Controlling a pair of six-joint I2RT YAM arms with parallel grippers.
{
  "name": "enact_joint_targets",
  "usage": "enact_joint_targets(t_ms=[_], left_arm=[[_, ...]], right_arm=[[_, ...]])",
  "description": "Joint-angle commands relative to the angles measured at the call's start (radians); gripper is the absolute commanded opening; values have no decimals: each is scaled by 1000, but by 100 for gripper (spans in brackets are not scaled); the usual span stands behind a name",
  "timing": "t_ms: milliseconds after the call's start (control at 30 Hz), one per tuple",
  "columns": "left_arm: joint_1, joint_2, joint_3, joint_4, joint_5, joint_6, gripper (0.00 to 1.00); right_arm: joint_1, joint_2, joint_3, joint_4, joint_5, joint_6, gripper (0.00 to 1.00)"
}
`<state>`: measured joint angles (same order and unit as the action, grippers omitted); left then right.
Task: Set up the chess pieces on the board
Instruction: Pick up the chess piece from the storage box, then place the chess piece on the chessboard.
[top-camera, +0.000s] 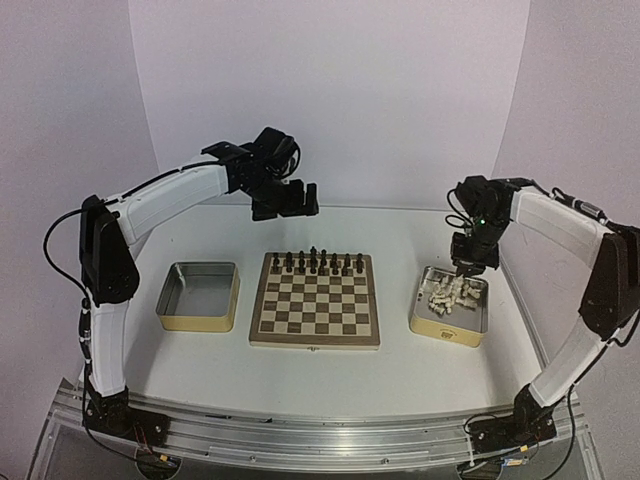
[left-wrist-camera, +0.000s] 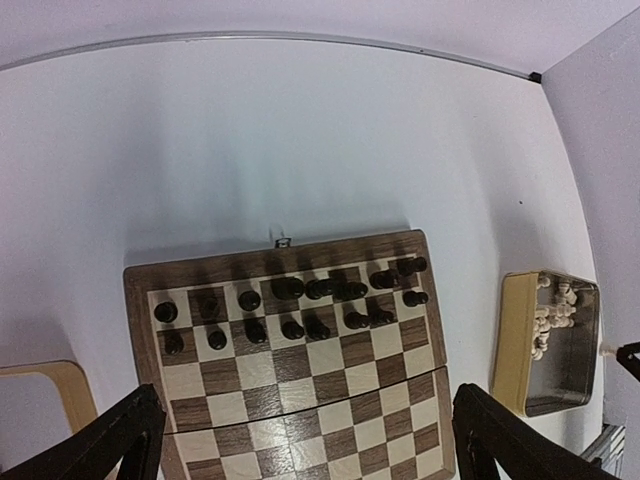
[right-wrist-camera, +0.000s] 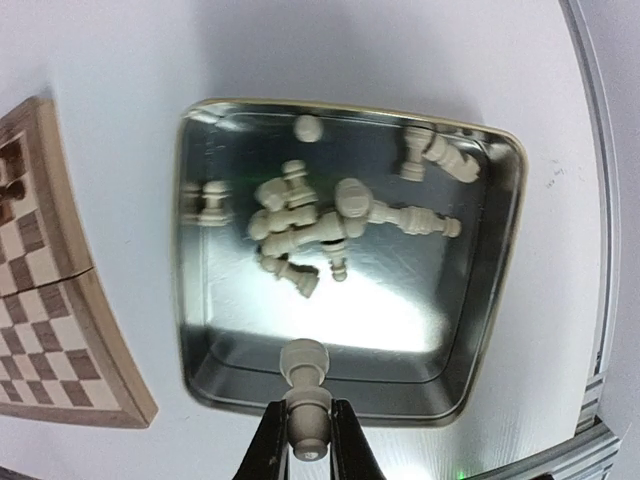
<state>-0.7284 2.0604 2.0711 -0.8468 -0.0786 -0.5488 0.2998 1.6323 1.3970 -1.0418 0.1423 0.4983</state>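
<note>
Right hand (right-wrist-camera: 307, 428) is clamped on one cream-white chess piece (right-wrist-camera: 304, 368) at the rim of the rectangular metal tin (right-wrist-camera: 195, 300), long axis in line with the fingers. Loose cream pieces (right-wrist-camera: 300, 225) lie in the tin. The checkered wooden board (top-camera: 314, 341) sits to the left, apart on the bench. Left hand (top-camera: 288, 200) hangs wide open high above the board, so the right arm is nearer.

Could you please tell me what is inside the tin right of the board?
The tin holds cream-white chess pieces tumbled in a heap on bare metal; anything beneath the heap is covered. The jaws of the right gripper pinch another piece.
</note>
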Motion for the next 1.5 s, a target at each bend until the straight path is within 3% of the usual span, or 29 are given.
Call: enact_joint_targets(t_ms=[0, 267, 500, 667, 933, 1033, 1167, 1267, 1467], left_arm=[[72, -15, 9, -77, -17, -16, 100], [229, -84, -88, -225, -31, -118, 100], [249, -119, -126, -316, -108, -146, 100], [270, -165, -172, -292, -78, -136, 100], [271, -214, -273, -208, 48, -98, 99], [270, -247, -349, -127, 204, -109, 98], [246, -320, -535, 38, 376, -168, 95], [203, -328, -606, 83, 399, -195, 94], [125, -308, -576, 93, 342, -165, 89]], right_arm=[[161, 28, 163, -78, 9, 14, 0], [456, 259, 452, -95, 69, 5, 0], [640, 524, 770, -117, 37, -36, 0], [712, 690, 974, -155, 13, -35, 0], [741, 796, 1095, -154, -3, 12, 0], [745, 796, 1097, -155, 11, 27, 0], [742, 705, 980, -153, 89, 63, 0], [727, 611, 844, -152, 126, 93, 0], [676, 514, 724, -134, 76, 110, 0]])
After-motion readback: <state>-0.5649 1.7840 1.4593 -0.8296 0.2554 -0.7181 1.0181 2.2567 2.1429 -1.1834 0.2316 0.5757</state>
